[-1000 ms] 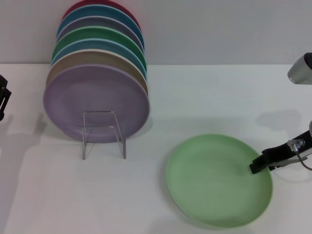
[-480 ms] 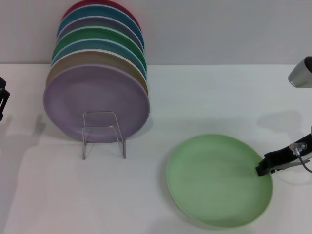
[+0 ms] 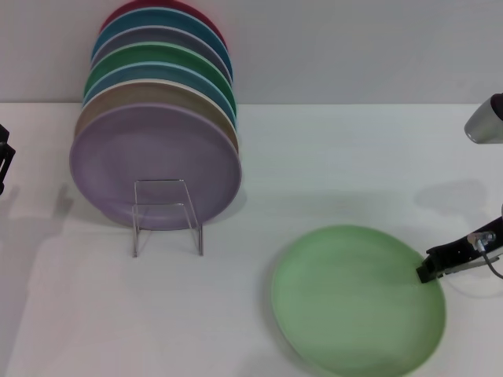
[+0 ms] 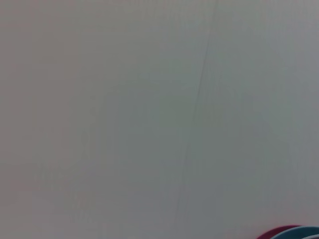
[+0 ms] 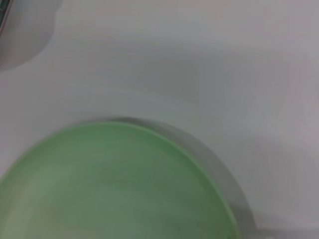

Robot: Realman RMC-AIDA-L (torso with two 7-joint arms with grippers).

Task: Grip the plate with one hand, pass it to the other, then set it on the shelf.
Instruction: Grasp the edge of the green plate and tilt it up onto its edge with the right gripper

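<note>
- Near right of the white bench [image 3: 330, 157]: the pale mint plate [image 3: 357, 297], blurred, its near edge running off view.
- Right claw [image 3: 428, 271] at the plate's right rim, dark tip on the edge; can't tell whether it is closed on the rim.
- Left claw [image 3: 3, 161] at far left edge, well apart; opening can't be told.
- Far left: wire shelf [image 3: 167, 216] with a row of plates, lavender plate [image 3: 153, 165] foremost.

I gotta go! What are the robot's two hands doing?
Right hand: at the mint green plate's right rim; grip cannot be told.
Left hand: parked far left; cannot be told.
</note>
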